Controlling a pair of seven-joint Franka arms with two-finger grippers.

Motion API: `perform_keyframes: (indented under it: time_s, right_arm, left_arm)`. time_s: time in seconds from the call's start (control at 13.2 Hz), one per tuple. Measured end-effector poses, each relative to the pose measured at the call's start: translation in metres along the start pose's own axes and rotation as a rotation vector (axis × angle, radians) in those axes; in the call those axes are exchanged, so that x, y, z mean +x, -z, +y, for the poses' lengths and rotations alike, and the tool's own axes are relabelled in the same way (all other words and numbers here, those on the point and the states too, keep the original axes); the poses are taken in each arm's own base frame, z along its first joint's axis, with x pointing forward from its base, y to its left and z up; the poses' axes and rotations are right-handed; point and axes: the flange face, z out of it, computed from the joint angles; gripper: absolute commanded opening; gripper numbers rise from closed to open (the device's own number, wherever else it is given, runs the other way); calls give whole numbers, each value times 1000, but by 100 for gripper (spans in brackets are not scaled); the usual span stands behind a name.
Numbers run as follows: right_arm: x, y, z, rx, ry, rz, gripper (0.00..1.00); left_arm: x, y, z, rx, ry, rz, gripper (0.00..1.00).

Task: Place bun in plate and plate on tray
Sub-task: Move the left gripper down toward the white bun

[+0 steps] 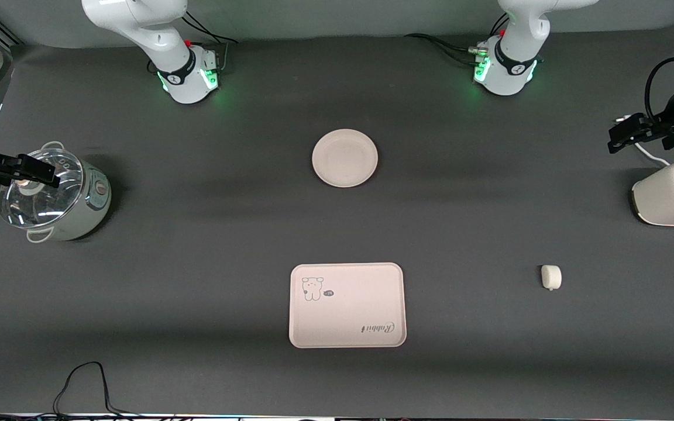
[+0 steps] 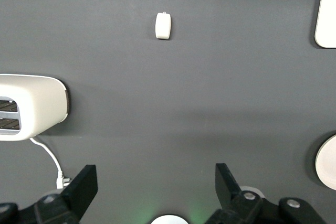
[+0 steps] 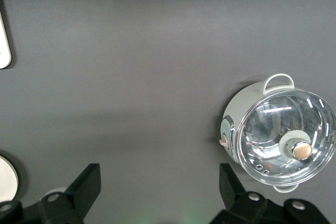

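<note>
The small off-white bun [image 1: 551, 276] lies on the dark table toward the left arm's end; it also shows in the left wrist view [image 2: 164, 25]. The round cream plate [image 1: 345, 158] sits empty mid-table. The cream-pink tray [image 1: 347, 305], with its bear drawing and "Rabbit" script, lies nearer the front camera than the plate, also empty. My left gripper [image 1: 626, 133] hangs open and empty beside the toaster, well above the table [image 2: 156, 182]. My right gripper [image 1: 27, 169] hangs open and empty over the pot [image 3: 157, 184].
A white toaster [image 1: 673, 202] with a cord stands at the left arm's end [image 2: 31, 106]. A pale green pot with a glass lid [image 1: 56, 196] stands at the right arm's end [image 3: 278, 135]. A black cable [image 1: 85, 380] lies at the table's near edge.
</note>
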Motion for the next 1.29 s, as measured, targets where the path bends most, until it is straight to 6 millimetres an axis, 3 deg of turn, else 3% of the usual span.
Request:
perform_keyframes:
  time_s: [0.38,0.61,0.99,1.14,1.29]
  right_arm:
    - [0,0,0,0,0,0,100]
    - [0,0,0,0,0,0,100]
    - [0,0,0,0,0,0,100]
    - [0,0,0,0,0,-1,100]
    - [0,0,0,0,0,-1,100]
  left_arm:
    - [2,-4,-2,-1,3,-6,100]
    - [27,-28,-2,-5,-13,19,100]
    - [116,-166,-4,-15,-27,37,100]
    - [139,-218,-8,-17,-58,40,100]
    - [153,-258,-13,-19,-74,50,100]
